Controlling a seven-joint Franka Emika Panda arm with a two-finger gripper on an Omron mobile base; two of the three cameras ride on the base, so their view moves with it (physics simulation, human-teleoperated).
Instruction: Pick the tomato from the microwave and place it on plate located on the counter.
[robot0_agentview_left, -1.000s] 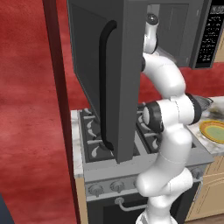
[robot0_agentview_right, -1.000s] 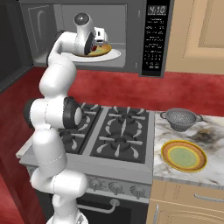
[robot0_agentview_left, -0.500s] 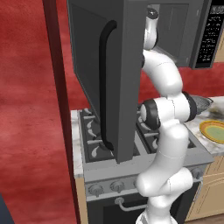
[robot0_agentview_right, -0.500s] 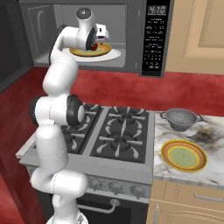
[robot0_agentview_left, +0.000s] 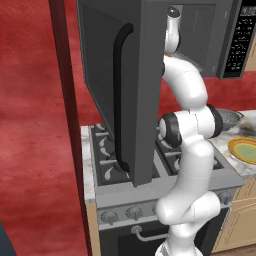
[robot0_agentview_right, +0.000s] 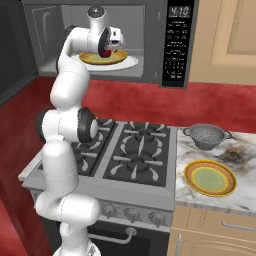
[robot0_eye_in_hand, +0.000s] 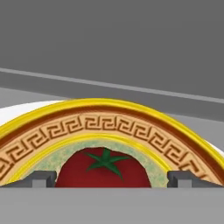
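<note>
The microwave (robot0_agentview_right: 177, 45) hangs open above the stove, its door (robot0_agentview_left: 115, 90) swung out to the left. Inside it, a red tomato (robot0_eye_in_hand: 103, 170) with a green stem lies on a yellow-rimmed patterned dish (robot0_eye_in_hand: 109, 124), which rests on a white turntable (robot0_agentview_right: 131, 64). My gripper (robot0_eye_in_hand: 109, 180) is open inside the cavity, one finger tip on each side of the tomato (robot0_agentview_right: 106, 52). The plate (robot0_agentview_right: 210, 178) with the yellow-orange rim and pale green centre lies empty on the marbled counter (robot0_agentview_right: 240, 200) to the right; the left base view shows that plate (robot0_agentview_left: 245, 150) too.
A grey metal colander (robot0_agentview_right: 206, 136) stands on the counter behind the plate. The black gas stove (robot0_agentview_right: 135, 155) lies below the microwave. The open door with its long black handle (robot0_agentview_left: 119, 100) blocks the left side. Tan cabinets (robot0_agentview_right: 225, 30) are on the upper right.
My hand has reached a little farther into the microwave, closing in on the tomato. The tomato, both plates and the base have stayed put.
</note>
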